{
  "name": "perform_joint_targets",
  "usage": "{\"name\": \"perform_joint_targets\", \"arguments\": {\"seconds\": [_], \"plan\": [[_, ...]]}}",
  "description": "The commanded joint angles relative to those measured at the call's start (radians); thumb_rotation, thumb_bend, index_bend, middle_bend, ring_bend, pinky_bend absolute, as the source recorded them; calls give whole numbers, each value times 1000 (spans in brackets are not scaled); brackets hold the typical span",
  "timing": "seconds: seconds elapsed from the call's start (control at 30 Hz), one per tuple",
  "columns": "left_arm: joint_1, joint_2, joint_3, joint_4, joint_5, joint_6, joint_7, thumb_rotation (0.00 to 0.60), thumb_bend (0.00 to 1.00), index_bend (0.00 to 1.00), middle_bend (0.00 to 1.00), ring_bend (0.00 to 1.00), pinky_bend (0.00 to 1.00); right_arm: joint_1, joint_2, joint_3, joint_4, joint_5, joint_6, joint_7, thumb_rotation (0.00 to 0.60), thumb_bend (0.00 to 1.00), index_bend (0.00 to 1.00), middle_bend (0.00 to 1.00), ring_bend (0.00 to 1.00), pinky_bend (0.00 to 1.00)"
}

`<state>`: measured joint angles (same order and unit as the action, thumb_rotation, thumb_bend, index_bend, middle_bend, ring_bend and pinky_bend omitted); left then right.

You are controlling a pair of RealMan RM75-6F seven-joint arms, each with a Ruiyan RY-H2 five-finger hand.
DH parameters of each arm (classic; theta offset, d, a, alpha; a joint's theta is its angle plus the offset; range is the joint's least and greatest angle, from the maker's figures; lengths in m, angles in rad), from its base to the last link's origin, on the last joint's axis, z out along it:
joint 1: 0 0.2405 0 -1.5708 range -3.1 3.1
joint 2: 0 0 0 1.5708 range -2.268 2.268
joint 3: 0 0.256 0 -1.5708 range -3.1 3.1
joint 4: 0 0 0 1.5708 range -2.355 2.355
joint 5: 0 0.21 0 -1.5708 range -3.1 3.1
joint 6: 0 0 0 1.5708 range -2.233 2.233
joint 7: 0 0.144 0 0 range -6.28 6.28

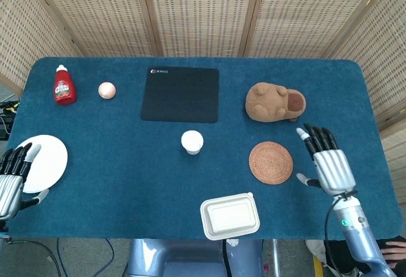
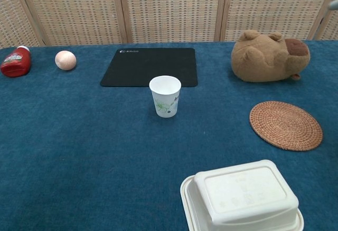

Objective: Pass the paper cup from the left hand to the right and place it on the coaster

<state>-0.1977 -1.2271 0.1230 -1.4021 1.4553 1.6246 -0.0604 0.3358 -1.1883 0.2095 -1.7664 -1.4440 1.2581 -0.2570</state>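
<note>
Nearest, container: a white lidded food box [image 2: 243, 196] lies shut at the near table edge, in front of the cup and coaster.
Left hand: the left hand [image 1: 11, 179] hangs at the near left corner with fingers apart, holding nothing, its fingertips over the edge of a white plate [image 1: 44, 161].
Right hand: the right hand [image 1: 330, 165] hovers flat just right of the coaster, fingers spread, empty.
Coaster: the round woven coaster [image 2: 285, 125] lies bare, right of the cup.
Paper cup: the paper cup [image 2: 165, 96] stands upright on the blue tablecloth [image 2: 79, 136] near the middle, well apart from both hands.
Mat: a black mat [image 2: 150, 66] lies just behind the cup.
Plush: a brown plush animal [image 2: 269, 55] sits beyond the coaster.
Far left: a peach ball [image 2: 65, 60] and a red sauce bottle [image 2: 15, 62] lying on its side.
</note>
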Motion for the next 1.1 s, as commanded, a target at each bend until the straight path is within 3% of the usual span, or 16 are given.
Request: {"name": "perform_joint_targets", "arguments": {"seconds": [0.03, 0.2, 0.37, 0.73, 1.1], "plan": [[5, -1, -9, 3, 8, -2, -7, 600, 187, 0, 0, 0, 0, 97, -38, 63, -45, 22, -82, -58, 600, 17, 113, 0, 0, 0], [11, 2, -23, 9, 18, -24, -28, 600, 187, 0, 0, 0, 0, 228, -111, 127, -56, 141, -196, -157, 600, 18, 144, 0, 0, 0], [13, 3, -36, 18, 23, -45, -46, 600, 187, 0, 0, 0, 0, 344, -198, 157, -27, 267, -278, -246, 600, 17, 152, 0, 0, 0], [14, -6, -56, 38, 39, -102, -65, 600, 187, 0, 0, 0, 0, 551, -377, 154, 147, 501, -384, -365, 600, 18, 188, 0, 0, 0], [8, -14, -72, 60, 45, -158, -94, 600, 188, 0, 0, 0, 0, 671, -473, 136, 304, 627, -447, -364, 600, 18, 188, 0, 0, 0]]}}
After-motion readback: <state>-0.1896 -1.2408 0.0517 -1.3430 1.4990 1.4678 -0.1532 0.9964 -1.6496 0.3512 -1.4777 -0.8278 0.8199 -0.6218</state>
